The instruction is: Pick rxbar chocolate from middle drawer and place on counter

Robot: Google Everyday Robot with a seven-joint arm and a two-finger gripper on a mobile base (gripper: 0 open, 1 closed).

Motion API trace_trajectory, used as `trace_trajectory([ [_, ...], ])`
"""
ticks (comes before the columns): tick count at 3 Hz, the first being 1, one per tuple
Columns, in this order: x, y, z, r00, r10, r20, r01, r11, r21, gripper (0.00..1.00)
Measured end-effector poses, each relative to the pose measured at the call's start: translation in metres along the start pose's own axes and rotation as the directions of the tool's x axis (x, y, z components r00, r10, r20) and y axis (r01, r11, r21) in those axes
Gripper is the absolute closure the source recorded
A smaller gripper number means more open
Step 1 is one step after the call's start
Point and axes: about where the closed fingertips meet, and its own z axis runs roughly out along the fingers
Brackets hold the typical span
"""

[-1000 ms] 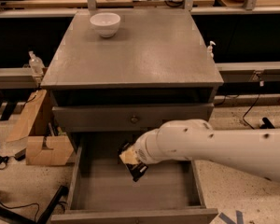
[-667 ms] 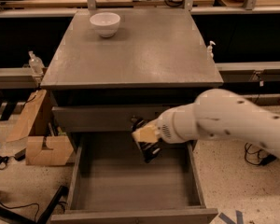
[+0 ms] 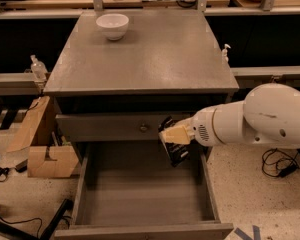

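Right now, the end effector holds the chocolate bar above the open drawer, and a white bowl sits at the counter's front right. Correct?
No: the camera view shows the white bowl at the counter's back left. The end effector does hold the rxbar chocolate above the open middle drawer.

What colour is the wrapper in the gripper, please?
Black, camera view; the gripper holds the rxbar chocolate above the middle drawer.

Your counter is a flat grey squarish top with a faint sheen. One thing stands on it: a white bowl, upright, at the far left of the top, just inside the back edge. Your end effector is off the counter, well below and to the right of the bowl, past the front edge, clamped on the bar.
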Motion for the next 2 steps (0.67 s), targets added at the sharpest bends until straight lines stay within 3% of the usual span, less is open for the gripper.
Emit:
trace_trajectory([
  [1,-0.027,-0.007,-0.009,1.000,-0.015,-0.001,0.015,0.9998,0.014,1.00],
  [2,-0.112,-0.034,-0.028,0.997,-0.077,-0.009,0.078,0.9958,0.047,1.00],
])
